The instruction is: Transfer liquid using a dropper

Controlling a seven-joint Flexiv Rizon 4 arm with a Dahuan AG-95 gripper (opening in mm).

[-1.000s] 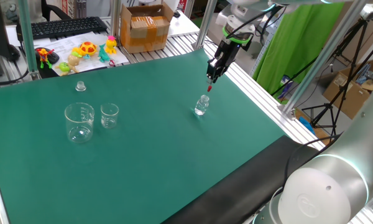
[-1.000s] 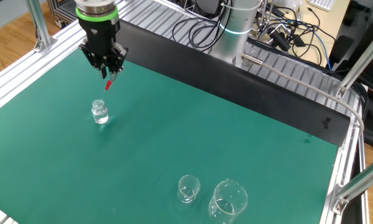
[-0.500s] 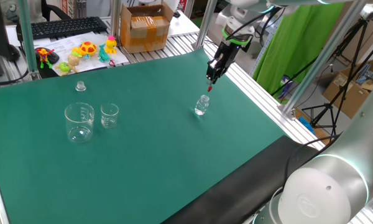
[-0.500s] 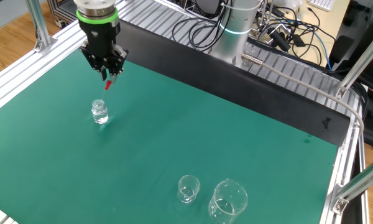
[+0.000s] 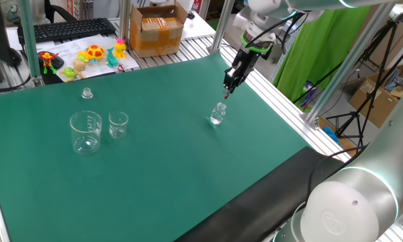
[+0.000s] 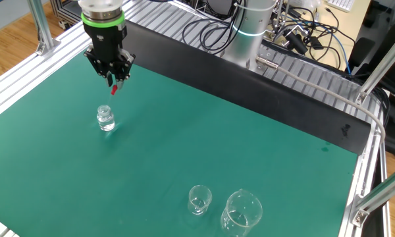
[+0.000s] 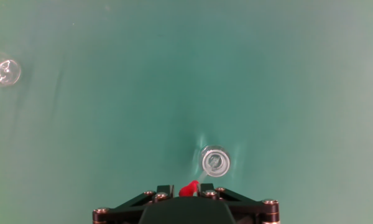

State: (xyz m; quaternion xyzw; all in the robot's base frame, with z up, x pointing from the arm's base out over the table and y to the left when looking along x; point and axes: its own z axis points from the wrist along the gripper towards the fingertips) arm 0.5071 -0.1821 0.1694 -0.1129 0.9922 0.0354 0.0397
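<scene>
Going left to right in the hand view: my gripper (image 7: 188, 194) pinches the dropper (image 7: 189, 188) by its red bulb, stem hanging roughly upright, and the small bottle (image 7: 214, 161) sits just right, below the tip.

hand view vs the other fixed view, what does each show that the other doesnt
Only the hand view looks straight down into the round open mouth of the small clear glass bottle, just ahead of the red bulb of the dropper.

Only the other fixed view shows the silver arm base, the tangled cables behind it, and two clear glass beakers standing side by side.

Both show the black two-finger gripper shut on the dropper, above the green mat.
</scene>
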